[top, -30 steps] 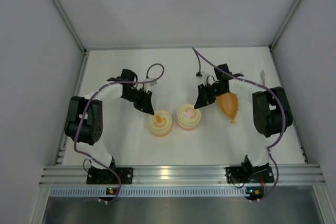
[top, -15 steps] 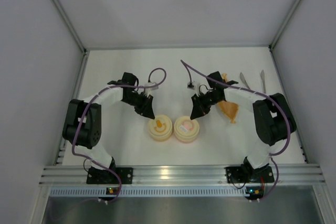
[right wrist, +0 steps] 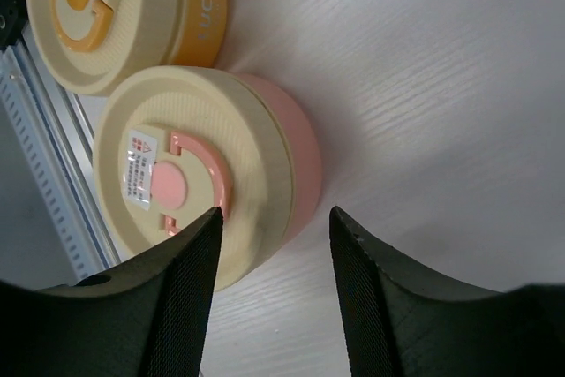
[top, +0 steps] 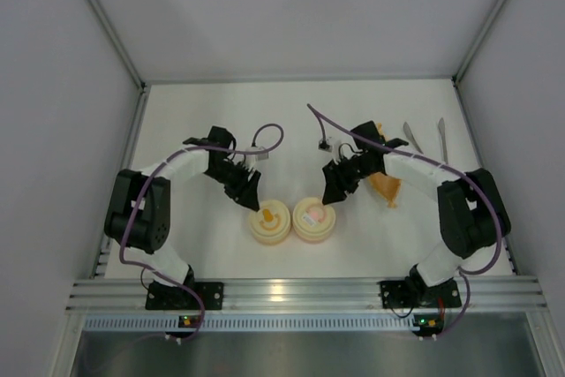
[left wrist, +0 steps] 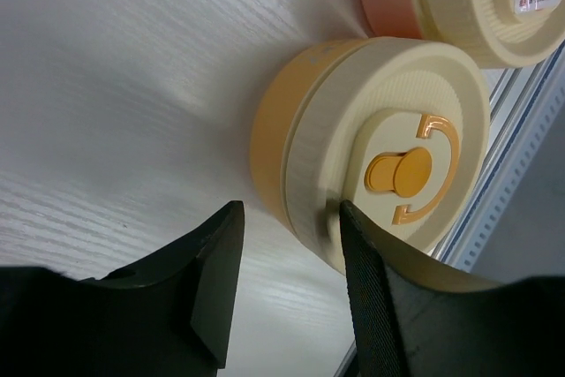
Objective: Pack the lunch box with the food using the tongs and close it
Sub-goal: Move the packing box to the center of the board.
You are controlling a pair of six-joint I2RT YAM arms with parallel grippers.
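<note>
Lunch box [top: 314, 219]: pink wall, cream lid [right wrist: 177, 183] with a pink mark seated on top. It stands on the table [top: 203, 112] towards the front rail, between my two arms. An orange container [top: 270, 222] of the same shape, lidded, sits right against the lunch box's left side; I can't tell whether they touch.

Right gripper [top: 334, 190] hangs just behind the lunch box, to its right. Its jaws are apart with nothing in them, and the box's edge shows in the gap on the wrist camera.

Left gripper [top: 246, 190] is left of the lunch box and a little further back, at the orange container's far edge. Its jaws are also apart and empty. One finger [left wrist: 371, 289] overlaps that container's rim; contact unclear.

Orange bag [top: 387, 186] of food lies right of the lunch box and further back, partly under my right arm. Tongs [top: 411, 137] lie further right and back, well apart from the lunch box.
</note>
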